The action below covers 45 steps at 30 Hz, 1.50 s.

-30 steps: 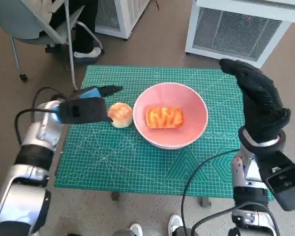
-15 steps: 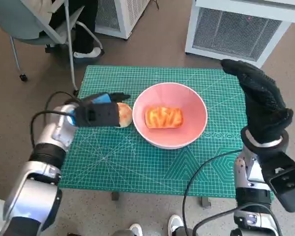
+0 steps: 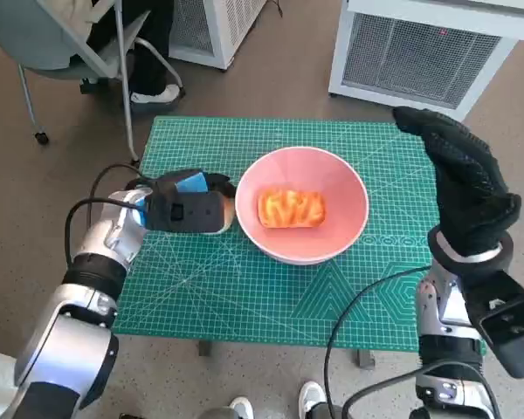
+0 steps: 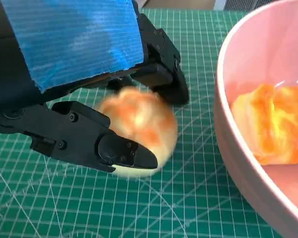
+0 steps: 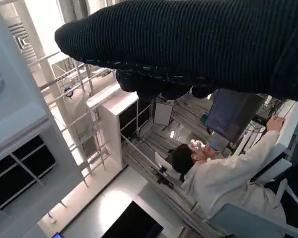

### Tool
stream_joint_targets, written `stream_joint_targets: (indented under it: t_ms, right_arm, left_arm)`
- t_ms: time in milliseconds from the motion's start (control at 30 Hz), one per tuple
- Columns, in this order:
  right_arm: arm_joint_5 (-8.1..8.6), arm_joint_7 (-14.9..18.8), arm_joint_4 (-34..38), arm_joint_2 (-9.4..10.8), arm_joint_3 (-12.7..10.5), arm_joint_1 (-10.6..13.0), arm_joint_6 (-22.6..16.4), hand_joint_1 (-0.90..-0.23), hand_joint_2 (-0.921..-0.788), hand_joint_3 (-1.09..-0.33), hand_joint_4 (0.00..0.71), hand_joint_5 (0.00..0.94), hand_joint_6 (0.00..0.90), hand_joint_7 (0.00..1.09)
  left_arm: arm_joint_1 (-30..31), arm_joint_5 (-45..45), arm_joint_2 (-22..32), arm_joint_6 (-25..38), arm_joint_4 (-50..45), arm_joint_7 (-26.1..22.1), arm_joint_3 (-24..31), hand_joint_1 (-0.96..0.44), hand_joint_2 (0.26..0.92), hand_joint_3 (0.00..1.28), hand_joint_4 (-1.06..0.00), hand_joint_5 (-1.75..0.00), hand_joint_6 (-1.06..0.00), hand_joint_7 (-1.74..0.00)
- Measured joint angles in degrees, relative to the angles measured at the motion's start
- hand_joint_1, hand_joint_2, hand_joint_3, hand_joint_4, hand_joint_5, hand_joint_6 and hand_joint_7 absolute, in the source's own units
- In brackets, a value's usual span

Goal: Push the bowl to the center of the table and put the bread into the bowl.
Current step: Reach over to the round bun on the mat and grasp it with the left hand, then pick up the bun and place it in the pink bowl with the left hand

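Your pink round bowl (image 3: 313, 214) sits near the middle of the green gridded cutting mat (image 3: 244, 288) that covers the table, a little toward the far edge. Inside it lies one oblong orange-striped bread (image 3: 292, 209), resting on the bowl's floor. A second bread, the small round pale-and-orange bun (image 4: 139, 126), is just outside the bowl's left wall; in the head view your left hand covers nearly all of it.

Your left hand (image 3: 189, 206), black with blue tape over its back, is down at the bun. The left wrist view shows its black fingers (image 4: 89, 141) on both sides of the bun, one set along the near side and another behind it, closed around the bun, which looks blurred there. Whether the bun is off the mat you cannot tell from these pictures.

Your right hand (image 3: 463, 183), in the black knitted glove, is raised over the table's right edge toward the far right corner, holding nothing, fingers extended and loosely apart.

The mat carries white grid lines and a row of small printed marks near the bowl's right side, too small to read. No other writing is legible.

The right wrist view shows the glove and, beyond it, a person in a pale top (image 5: 228, 176) seated in a room with white shelving.
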Motion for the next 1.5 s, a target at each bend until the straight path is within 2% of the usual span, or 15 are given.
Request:
stream_joint_targets:
  t_ms: [433,633,900,1100,1333,1500]
  right_arm:
    - [0.01,0.0,-0.1,0.0,0.0,0.2,0.0,-0.606,-0.921,-0.73,0.252,0.0,-0.001,0.66]
    - [-0.04,0.0,-0.6,0.1,0.0,0.5,-0.1,-0.606,-0.921,-0.729,0.254,0.001,-0.001,0.66]
    - [-0.02,0.0,-0.8,0.1,0.0,0.5,-0.1,-0.605,-0.921,-0.729,0.256,0.002,-0.001,0.66]
    - [-0.01,0.0,-0.8,0.1,0.0,0.5,-0.1,-0.605,-0.921,-0.729,0.257,0.002,-0.001,0.66]
    - [0.0,0.0,-0.7,0.1,0.0,0.5,-0.1,-0.605,-0.921,-0.728,0.257,0.002,-0.001,0.66]
    - [0.04,0.0,-0.7,0.1,0.1,0.5,0.0,-0.605,-0.921,-0.728,0.257,0.002,-0.001,0.65]
  left_arm:
    - [0.0,-0.2,3.6,-0.6,-1.1,2.8,1.6,0.0,0.921,0.11,-0.62,-1.17,-0.6,-1.25]
    - [0.0,-0.9,6.1,-0.8,-5.9,5.1,4.2,0.0,0.921,0.11,-0.64,-1.14,-0.59,-1.28]
    - [1.7,-2.4,8.7,-1.0,-21.0,9.0,8.8,0.0,0.92,0.09,-0.67,-1.11,-0.59,-1.27]
    - [5.1,-2.6,8.6,-0.7,-34.8,10.8,11.0,0.0,0.92,0.08,-0.7,-1.1,-0.6,-1.25]
    - [9.8,-3.3,5.7,0.3,-49.1,10.1,11.0,0.0,0.921,0.07,-0.7,-1.08,-0.62,-1.24]
    - [10.2,-3.5,2.6,0.0,-52.3,8.4,9.3,0.0,0.92,0.07,-0.68,-1.08,-0.63,-1.25]
